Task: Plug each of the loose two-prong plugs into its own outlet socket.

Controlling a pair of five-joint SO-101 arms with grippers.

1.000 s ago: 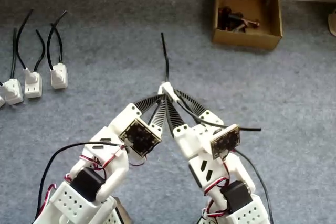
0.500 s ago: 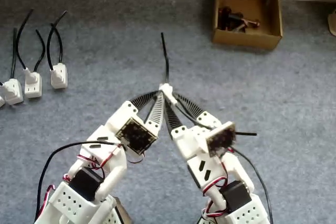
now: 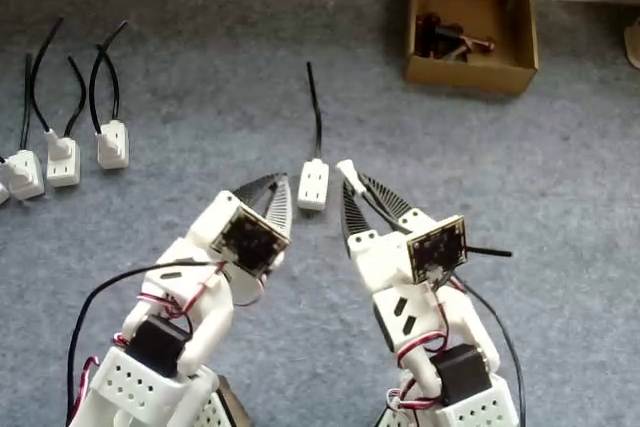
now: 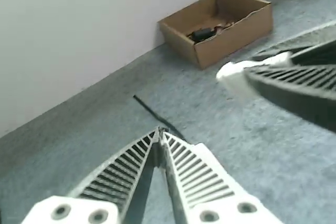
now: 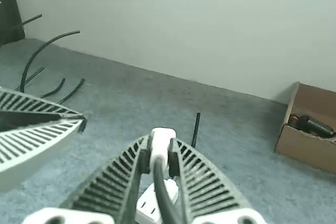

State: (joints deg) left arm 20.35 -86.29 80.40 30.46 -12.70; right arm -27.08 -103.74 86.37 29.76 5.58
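We see the right gripper (image 3: pixel 352 183) clamped on the plug (image 5: pixel 163 144), just right of the socket (image 3: pixel 313 185) lying mid-frame on the surface (image 3: pixel 200 147), likely lining up. The left gripper (image 4: pixel 159 131) rests closed and empty nearby, perhaps to steady it.

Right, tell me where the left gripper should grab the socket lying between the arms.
Pinch the socket across its two long side walls, coming down from above with the left gripper. It lies flat, cord leaving its far end, so that probably keeps the near end free for the plug in the right gripper.
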